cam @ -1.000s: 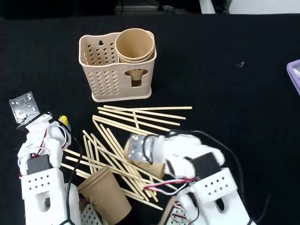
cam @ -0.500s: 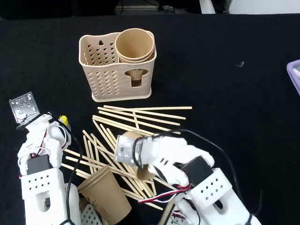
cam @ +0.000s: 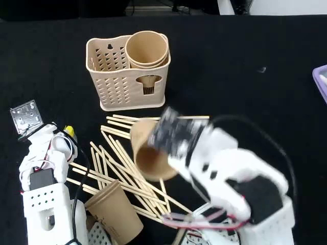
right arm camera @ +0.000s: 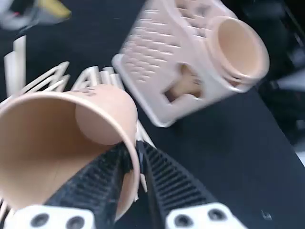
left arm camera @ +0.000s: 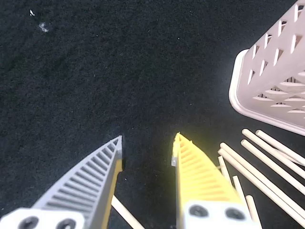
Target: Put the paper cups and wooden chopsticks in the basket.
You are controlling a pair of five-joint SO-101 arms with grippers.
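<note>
Since 1 s ago we see the right pincer (right arm camera: 137,155) has risen and swung toward the basket (cam: 127,89) ahead of it. It has lifted 1 paper cup (cam: 150,153) off the wooden chopsticks (cam: 113,166) below. The right wrist view shows its jaws clenched on the cup's rim. The cup's long axis tilts, base toward the basket and mouth toward the arm. The left pincer (left arm camera: 145,143) hangs released, with chopsticks beside its yellow finger.

High overhead, two wrist close-ups, basket (cam: 122,89) shared
</note>
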